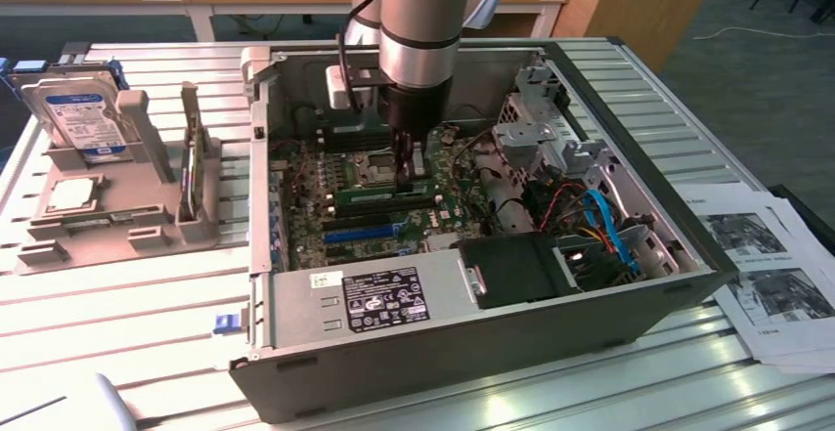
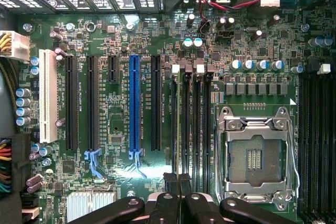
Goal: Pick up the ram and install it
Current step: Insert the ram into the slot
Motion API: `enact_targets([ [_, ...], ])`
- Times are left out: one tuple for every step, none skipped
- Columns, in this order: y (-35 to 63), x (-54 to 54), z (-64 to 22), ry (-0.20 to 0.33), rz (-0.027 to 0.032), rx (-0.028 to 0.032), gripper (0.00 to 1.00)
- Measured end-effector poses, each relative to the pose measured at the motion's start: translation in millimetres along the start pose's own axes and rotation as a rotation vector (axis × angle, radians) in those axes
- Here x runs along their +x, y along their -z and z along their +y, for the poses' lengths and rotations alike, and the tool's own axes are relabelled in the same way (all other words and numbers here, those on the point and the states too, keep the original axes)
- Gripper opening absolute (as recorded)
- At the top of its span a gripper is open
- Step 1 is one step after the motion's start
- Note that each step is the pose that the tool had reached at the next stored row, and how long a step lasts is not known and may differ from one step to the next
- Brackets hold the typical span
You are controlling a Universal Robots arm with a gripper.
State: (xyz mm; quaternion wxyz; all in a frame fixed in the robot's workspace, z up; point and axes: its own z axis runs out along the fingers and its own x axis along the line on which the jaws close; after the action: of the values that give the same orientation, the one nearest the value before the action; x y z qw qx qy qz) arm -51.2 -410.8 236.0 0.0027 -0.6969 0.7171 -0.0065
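Note:
My gripper (image 1: 417, 177) reaches down inside the open computer case (image 1: 457, 353), over the motherboard. Its two dark fingers are shut on the ram (image 2: 179, 124), a thin green stick seen edge-on in the wrist view. There the stick stands along one of the black memory slots (image 2: 195, 129) beside the processor socket (image 2: 254, 156). In the exterior view the ram (image 1: 378, 194) appears as a green strip on the board, running toward the exterior view's left from the fingers. Whether it is fully seated in the slot I cannot tell.
A bright blue slot (image 2: 135, 103) and black expansion slots lie alongside. The power supply (image 1: 378, 299), a black fan block (image 1: 522, 270) and coloured cables (image 1: 600, 226) crowd the case. A hard drive (image 1: 89, 118) stands in a grey holder at the exterior view's left; papers (image 1: 769, 275) lie at its right.

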Motion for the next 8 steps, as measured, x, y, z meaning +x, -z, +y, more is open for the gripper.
enact_targets([
  [0.0,0.0,0.0,0.000,0.0000,0.0000,0.11],
  [0.0,0.0,0.0,0.000,0.0000,0.0000,0.11],
  [-0.3,0.0,0.0,0.000,-0.0002,0.0001,0.11],
  [-0.9,-0.1,-0.2,0.000,-0.0005,0.0002,0.11],
  [-1.3,-0.1,-0.4,0.000,-0.0003,0.0002,0.11],
  [-1.8,-0.1,-0.5,0.000,-0.0002,0.0001,0.11],
  [-2.1,0.0,-0.5,0.000,-0.0001,0.0001,0.11],
  [-2.1,0.0,-0.6,0.000,0.0001,0.0000,0.11],
])
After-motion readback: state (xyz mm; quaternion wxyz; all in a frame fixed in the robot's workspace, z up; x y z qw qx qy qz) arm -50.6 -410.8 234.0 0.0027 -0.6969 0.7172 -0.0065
